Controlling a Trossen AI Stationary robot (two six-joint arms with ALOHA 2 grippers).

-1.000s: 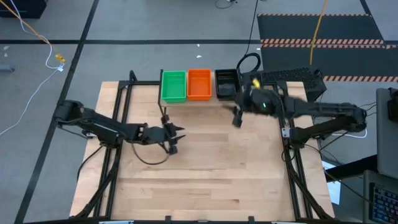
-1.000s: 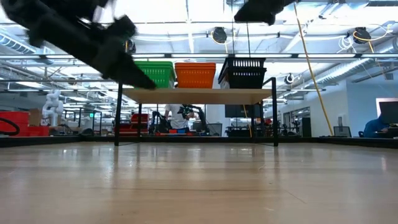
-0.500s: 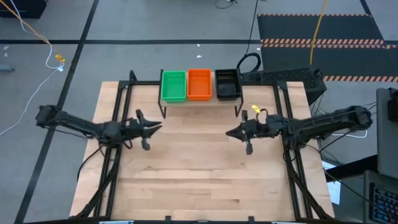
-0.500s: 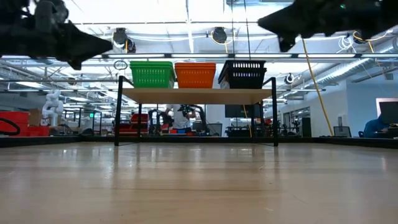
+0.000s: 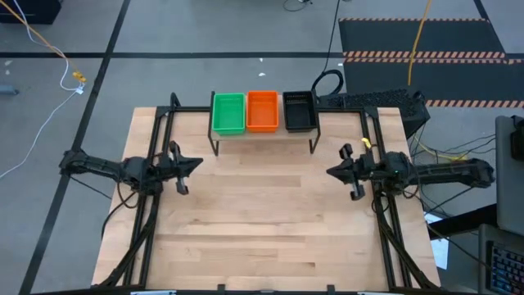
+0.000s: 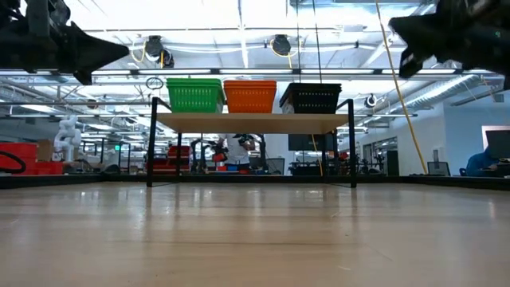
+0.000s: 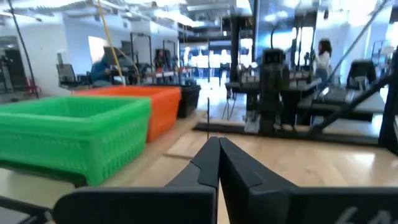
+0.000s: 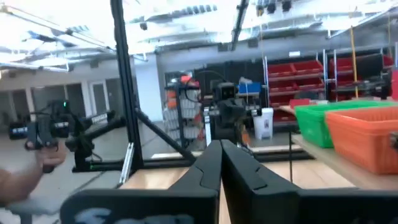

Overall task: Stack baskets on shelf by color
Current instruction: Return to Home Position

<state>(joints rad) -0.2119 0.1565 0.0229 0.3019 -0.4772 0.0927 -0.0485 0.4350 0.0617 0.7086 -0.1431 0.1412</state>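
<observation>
On the shelf (image 5: 262, 133) at the table's far edge stand a green basket (image 5: 228, 112), an orange basket (image 5: 262, 110) and a black basket (image 5: 300, 111) side by side, resting on its plank top (image 6: 251, 121). My left gripper (image 5: 196, 162) hovers shut over the table's left side, holding nothing. My right gripper (image 5: 331, 171) hovers shut over the right side, holding nothing. Both point toward the table's middle. The left wrist view shows the green basket (image 7: 74, 134) and orange basket (image 7: 155, 106) past the shut fingers (image 7: 217, 165).
Black frame rails (image 5: 155, 147) run along the table's left and right sides. The wooden tabletop (image 5: 262, 221) spreads in front of the shelf. Beyond the table, the wrist and low views show racks, red bins (image 8: 292, 71) and a person (image 7: 323, 53).
Both arms have drawn back from the shelf toward their own table sides, the left toward the left edge, the right toward the right edge and nearer. Both grippers have shut with nothing between the fingers. The baskets have stayed put on the shelf.
</observation>
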